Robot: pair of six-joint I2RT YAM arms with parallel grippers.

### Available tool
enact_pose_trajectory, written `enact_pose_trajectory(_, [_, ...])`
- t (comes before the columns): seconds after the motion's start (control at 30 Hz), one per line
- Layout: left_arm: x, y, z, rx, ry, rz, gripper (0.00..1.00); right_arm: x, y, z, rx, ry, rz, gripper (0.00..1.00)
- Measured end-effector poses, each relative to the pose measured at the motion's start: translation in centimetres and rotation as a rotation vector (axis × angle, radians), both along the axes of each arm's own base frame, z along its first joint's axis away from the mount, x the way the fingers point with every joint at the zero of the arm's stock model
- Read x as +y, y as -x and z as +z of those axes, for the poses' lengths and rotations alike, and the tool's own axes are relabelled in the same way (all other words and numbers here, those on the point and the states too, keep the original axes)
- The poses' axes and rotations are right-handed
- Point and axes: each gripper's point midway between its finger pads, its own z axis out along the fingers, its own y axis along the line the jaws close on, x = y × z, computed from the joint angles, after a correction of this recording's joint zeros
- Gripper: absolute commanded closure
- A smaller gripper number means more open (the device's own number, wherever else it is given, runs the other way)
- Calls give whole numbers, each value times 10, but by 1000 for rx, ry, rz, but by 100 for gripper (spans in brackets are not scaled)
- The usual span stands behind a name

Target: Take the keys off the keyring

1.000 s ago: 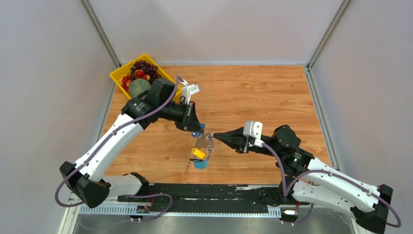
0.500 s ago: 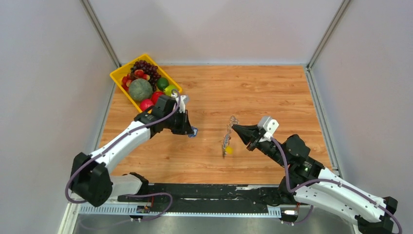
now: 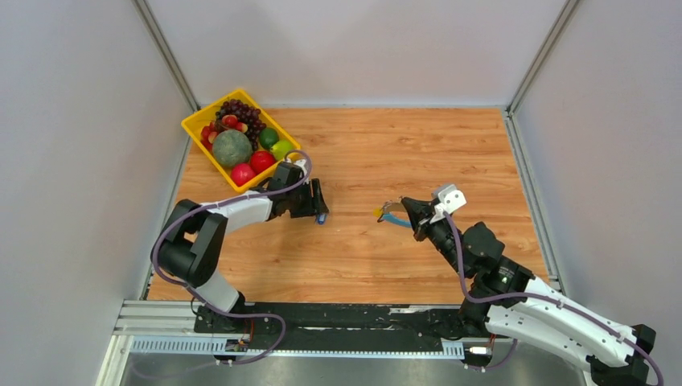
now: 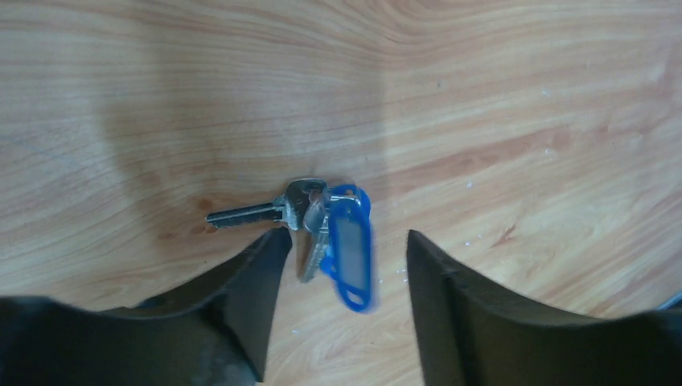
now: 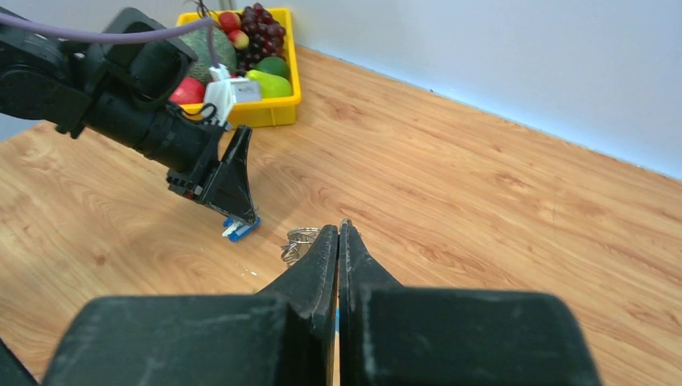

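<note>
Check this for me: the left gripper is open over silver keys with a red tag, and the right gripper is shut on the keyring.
One detail is wrong: the tag is blue, not red. The left wrist view shows the left gripper open over silver keys with a blue tag. The rest holds: the right gripper is shut on the keyring.

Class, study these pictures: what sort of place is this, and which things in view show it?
Probably a robotics lab test cell. Two robot arms are bolted to a rail, plain panels wall in the wooden table, and a yellow tray of fruit sits there, likely as a prop.
</note>
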Motion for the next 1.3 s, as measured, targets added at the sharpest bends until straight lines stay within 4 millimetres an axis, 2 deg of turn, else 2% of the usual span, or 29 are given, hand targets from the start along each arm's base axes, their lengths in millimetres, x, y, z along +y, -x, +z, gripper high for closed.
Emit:
enact_pose_trajectory(0.07, [4, -4, -1, -5, -9, 21, 3, 0, -4, -5, 11, 16, -19, 100])
enact_pose_trajectory(0.13, [5, -8, 5, -33, -7, 36, 1, 2, -10, -15, 34, 48, -37, 100])
enact_pose_trajectory(0.27, [11, -8, 34, -118, 11, 56, 0, 9, -27, -47, 112, 133, -52, 100])
enact_pose_trajectory(0.4, [19, -5, 81, -245, 42, 74, 0, 9, -56, -78, 243, 180, -57, 100])
enact_pose_trajectory(0.57, [40, 4, 133, -401, 42, 126, 0, 12, -102, -98, 363, 171, -71, 100])
enact_pose_trajectory(0.67, [59, 9, 151, -466, 15, 189, 0, 21, -129, -102, 395, 152, -62, 100])
enact_pose_trajectory(0.7, [65, 10, 154, -479, 1, 210, 0, 24, -139, -104, 406, 147, -58, 95])
enact_pose_trajectory(0.73, [72, 11, 155, -489, -18, 234, 0, 27, -147, -106, 416, 144, -57, 82])
enact_pose_trajectory(0.8, [84, 12, 154, -492, -57, 278, 0, 30, -163, -113, 439, 143, -62, 37])
enact_pose_trajectory(0.83, [91, 13, 151, -487, -86, 305, 0, 33, -173, -123, 466, 147, -62, 18])
enact_pose_trajectory(0.87, [97, 13, 149, -484, -108, 325, 0, 31, -175, -125, 471, 148, -66, 6])
enact_pose_trajectory(0.9, [103, 13, 147, -480, -134, 350, 0, 30, -179, -129, 489, 146, -76, 1])
enact_pose_trajectory(1.03, [130, 16, 141, -472, -240, 441, 0, 20, -191, -133, 510, 129, -162, 0])
enact_pose_trajectory(1.2, [145, 19, 142, -477, -309, 478, 0, 4, -198, -108, 482, 39, -288, 0])
enact_pose_trajectory(1.3, [147, 21, 146, -474, -320, 474, 0, -6, -192, -88, 475, 0, -331, 0])
